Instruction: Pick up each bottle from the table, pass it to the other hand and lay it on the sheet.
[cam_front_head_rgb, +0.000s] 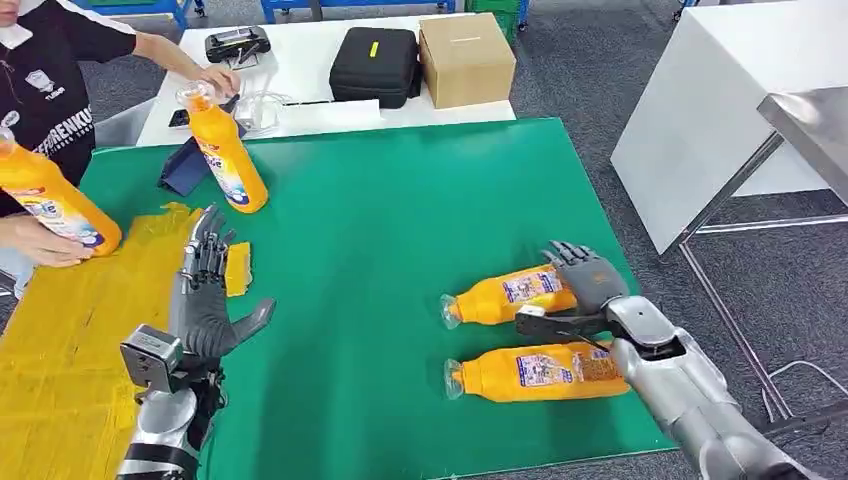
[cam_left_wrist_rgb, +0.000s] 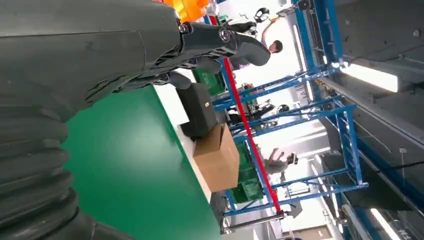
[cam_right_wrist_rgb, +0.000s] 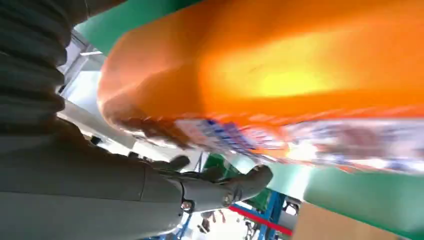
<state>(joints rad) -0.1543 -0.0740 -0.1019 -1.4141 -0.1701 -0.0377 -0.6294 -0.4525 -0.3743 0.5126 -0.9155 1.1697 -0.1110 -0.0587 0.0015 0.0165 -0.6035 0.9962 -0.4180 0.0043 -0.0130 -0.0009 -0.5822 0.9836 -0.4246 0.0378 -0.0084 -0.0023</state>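
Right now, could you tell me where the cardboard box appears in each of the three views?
Head view: the cardboard box stands on the white table beyond the green mat, beside the black case.
Left wrist view: the box sits just past the mat's edge, next to the same case.
Right wrist view: I cannot identify it.
Shared landmark: the black case.

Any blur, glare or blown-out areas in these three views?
Head view: sharp, evenly lit. Left wrist view: ceiling light and the bright background are blown out, left hand dark. Right wrist view: bottle too close, its label smeared, with a glare patch.
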